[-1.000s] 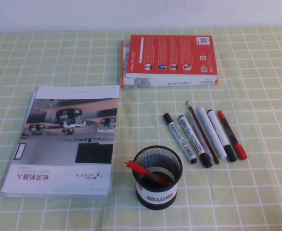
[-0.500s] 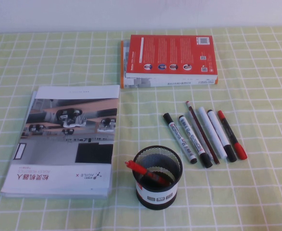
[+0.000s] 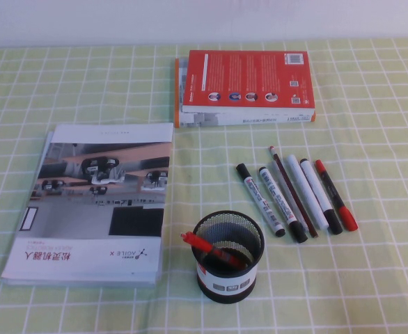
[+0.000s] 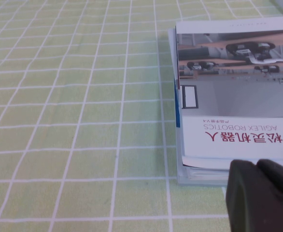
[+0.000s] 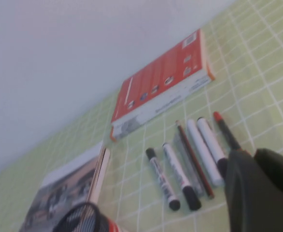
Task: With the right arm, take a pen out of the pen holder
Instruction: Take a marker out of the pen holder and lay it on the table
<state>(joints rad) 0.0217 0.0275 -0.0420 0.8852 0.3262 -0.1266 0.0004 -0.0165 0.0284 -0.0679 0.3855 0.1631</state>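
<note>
Left gripper: off the near side, short of the booklet, fingers pressed together, holding nothing.
Booklet: flat on the green checked cloth, left of the pen holder.
Pen holder: black mesh cup, upright, near the front edge.
Red pen: inside the holder, leaning over its left rim.
Red book: flat at the far side.
Loose pens: side by side, right of the holder.
Right gripper: off the near side, well short of the row, fingers closed, empty.
</note>
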